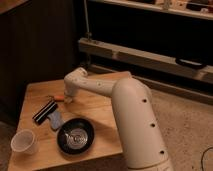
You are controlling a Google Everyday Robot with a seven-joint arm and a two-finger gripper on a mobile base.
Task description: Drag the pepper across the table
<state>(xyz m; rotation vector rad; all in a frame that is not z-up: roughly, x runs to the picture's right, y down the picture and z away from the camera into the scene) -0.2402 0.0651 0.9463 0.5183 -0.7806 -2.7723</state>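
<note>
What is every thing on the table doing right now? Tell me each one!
pepper: lying flat on the table, next to the gripper.
gripper: down at the table, right beside the pepper.
table: holding everything.
black box: lying flat.
black bowl: upright, something shiny inside.
white cup: standing upright, open top up.
</note>
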